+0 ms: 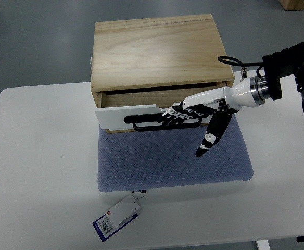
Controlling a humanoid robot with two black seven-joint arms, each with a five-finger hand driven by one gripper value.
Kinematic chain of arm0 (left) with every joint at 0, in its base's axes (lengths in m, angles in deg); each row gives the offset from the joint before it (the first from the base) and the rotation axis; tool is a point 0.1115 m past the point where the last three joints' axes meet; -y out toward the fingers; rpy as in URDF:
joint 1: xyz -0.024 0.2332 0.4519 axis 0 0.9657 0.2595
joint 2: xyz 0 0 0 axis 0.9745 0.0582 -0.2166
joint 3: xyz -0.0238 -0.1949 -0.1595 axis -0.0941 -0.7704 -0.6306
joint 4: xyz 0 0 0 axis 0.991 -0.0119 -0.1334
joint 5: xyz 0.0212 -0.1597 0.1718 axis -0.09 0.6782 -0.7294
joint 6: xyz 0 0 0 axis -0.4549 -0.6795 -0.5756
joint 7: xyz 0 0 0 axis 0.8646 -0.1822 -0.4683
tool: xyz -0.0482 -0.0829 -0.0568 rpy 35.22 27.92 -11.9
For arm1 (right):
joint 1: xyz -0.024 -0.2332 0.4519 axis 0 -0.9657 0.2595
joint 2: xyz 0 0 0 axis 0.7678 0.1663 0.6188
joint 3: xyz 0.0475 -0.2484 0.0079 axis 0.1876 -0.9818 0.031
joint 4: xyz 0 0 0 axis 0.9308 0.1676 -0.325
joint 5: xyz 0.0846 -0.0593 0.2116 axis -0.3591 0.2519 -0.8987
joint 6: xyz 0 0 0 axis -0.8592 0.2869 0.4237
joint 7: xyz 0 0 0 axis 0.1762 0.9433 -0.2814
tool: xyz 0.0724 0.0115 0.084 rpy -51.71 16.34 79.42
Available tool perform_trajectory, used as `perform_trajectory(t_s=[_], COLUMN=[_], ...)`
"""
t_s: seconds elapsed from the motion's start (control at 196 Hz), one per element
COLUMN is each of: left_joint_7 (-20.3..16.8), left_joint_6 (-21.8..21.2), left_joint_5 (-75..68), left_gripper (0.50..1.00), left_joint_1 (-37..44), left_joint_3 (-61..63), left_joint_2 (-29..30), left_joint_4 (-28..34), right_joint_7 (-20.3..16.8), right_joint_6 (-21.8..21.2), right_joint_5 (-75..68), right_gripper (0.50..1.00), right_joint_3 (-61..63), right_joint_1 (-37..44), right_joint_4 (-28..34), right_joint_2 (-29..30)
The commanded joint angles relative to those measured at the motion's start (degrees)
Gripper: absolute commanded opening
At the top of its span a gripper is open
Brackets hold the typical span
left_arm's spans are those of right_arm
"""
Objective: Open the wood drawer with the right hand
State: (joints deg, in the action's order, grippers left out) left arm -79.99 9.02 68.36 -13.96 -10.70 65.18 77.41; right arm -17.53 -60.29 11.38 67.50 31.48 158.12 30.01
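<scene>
Right hand [186, 115] hooks its fingers [174, 115] around the black handle [147, 123] as we view the wood drawer [141, 107], slightly open in its box [154, 49] on the white counter [37, 172]. We judge the drawer light, rigid and smooth-sliding; the handle's bar is the sensible hold. Thumb [210, 136] hangs free over the blue mat [173, 161].

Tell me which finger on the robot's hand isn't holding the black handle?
The thumb of the right hand. It points down over the blue mat, while the other fingers hook the wood drawer's black bar handle.
</scene>
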Motion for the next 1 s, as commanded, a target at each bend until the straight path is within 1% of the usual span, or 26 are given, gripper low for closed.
perform_trajectory(t_s=[0.0,0.632,0.713,0.795,0.851,0.902,0.907,0.917,0.994], left_joint_7=[0.0,0.0,0.0,0.0,0.0,0.0,0.0,0.0,0.0], left_joint_6=[0.0,0.0,0.0,0.0,0.0,0.0,0.0,0.0,0.0], left_joint_5=[0.0,0.0,0.0,0.0,0.0,0.0,0.0,0.0,0.0], left_gripper=[1.0,1.0,1.0,1.0,1.0,1.0,1.0,1.0,1.0], left_joint_1=[0.0,0.0,-0.1,-0.1,0.0,-0.1,0.0,0.0,0.0], left_joint_3=[0.0,0.0,0.0,0.0,0.0,0.0,0.0,0.0,0.0], left_joint_2=[0.0,0.0,0.0,0.0,0.0,0.0,0.0,0.0,0.0], left_joint_4=[0.0,0.0,0.0,0.0,0.1,0.1,0.0,0.0,0.0], right_joint_7=[0.0,0.1,0.0,0.1,0.3,0.3,0.5,0.5,0.6], right_joint_6=[0.0,0.0,0.0,0.0,0.0,0.0,0.0,0.0,0.0], right_joint_5=[-0.4,-6.2,-9.2,-11.4,-13.5,-13.5,-15.2,-15.6,-16.3], right_gripper=[0.954,0.954,0.954,0.954,0.954,0.954,0.954,0.954,0.954], right_joint_3=[0.0,0.2,0.9,1.1,1.7,1.7,3.5,4.0,4.8], right_joint_1=[0.0,3.6,5.7,6.9,7.0,7.0,6.7,6.6,6.5], right_joint_4=[0.0,0.1,-0.2,-0.9,-2.6,-2.6,-4.5,-5.0,-5.9], right_joint_2=[-0.4,-3.7,-5.1,-6.8,-8.4,-8.4,-9.3,-9.4,-9.6])
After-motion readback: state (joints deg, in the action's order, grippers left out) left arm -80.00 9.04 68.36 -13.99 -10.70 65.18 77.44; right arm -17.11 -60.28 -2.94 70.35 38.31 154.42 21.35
